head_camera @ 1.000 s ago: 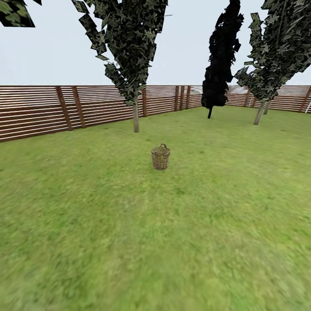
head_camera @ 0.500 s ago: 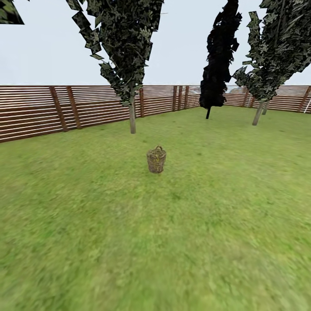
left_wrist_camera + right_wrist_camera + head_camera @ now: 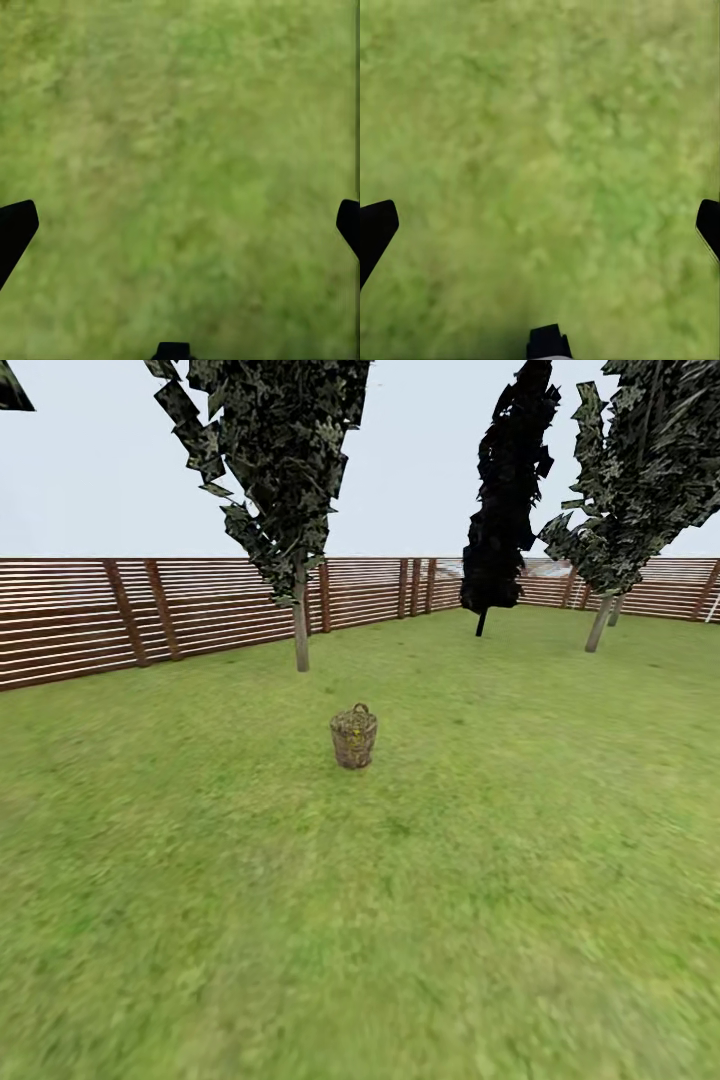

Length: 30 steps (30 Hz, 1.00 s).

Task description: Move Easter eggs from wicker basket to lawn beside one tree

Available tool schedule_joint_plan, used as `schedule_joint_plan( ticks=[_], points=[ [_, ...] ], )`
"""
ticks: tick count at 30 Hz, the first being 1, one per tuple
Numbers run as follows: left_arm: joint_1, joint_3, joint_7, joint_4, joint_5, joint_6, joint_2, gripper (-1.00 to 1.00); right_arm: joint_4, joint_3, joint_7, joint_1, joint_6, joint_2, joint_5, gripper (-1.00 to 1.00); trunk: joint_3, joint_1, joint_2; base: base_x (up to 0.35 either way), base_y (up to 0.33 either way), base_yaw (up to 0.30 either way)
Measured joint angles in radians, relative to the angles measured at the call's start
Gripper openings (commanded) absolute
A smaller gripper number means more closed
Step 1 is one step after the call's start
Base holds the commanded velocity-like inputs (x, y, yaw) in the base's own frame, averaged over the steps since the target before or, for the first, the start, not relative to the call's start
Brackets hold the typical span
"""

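Woven brown twig, the wicker basket (image 3: pixel 353 737) stands upright on the lawn (image 3: pixel 400 920) in the head view, near the middle of the picture and well ahead of the camera, with its small loop handle raised at the rim. A speck of yellow shows at its mouth, too small to identify as an egg. Behind the basket and slightly to its left rises a thin-stemmed tree (image 3: pixel 299 622) with dark foliage; a black cypress-like tree (image 3: pixel 505 500) and a further leaning tree (image 3: pixel 600 622) stand farther back on the right. A slatted wooden fence (image 3: pixel 100 615) closes the lawn at the rear. The left wrist view looks down on bare grass, with the left gripper (image 3: pixel 180 225) showing its dark fingers (image 3: pixel 15 229) at opposite edges of the picture, spread wide and holding nothing. The right wrist view shows the same arrangement: the right gripper (image 3: pixel 540 225) has its fingers (image 3: pixel 375 225) fully parted over grass, with nothing between them.
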<state>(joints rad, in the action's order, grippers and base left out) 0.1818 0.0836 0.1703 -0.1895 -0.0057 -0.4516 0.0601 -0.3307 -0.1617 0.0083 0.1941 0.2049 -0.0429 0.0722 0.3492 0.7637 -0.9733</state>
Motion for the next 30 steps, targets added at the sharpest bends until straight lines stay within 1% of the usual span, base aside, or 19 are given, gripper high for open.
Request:
schedule_joint_plan(
  ticks=[17,26,30],
  points=[
    [0.000,0.000,0.000,0.000,-0.001,0.000,0.001,1.00,0.004,0.003,0.000,0.000,0.001,0.006,0.001,1.00,0.000,0.000,0.000,0.304,-0.172,-0.003],
    [0.000,0.000,-0.001,0.000,0.000,0.000,0.002,1.00,0.003,0.003,0.001,0.000,0.001,0.006,0.000,1.00,0.000,0.000,0.000,0.304,-0.172,-0.157],
    [0.000,0.000,0.000,0.000,0.000,0.000,0.002,1.00,0.002,0.003,0.001,0.000,0.001,0.006,0.000,1.00,0.000,0.000,0.000,0.304,-0.172,-0.042]
  ],
)
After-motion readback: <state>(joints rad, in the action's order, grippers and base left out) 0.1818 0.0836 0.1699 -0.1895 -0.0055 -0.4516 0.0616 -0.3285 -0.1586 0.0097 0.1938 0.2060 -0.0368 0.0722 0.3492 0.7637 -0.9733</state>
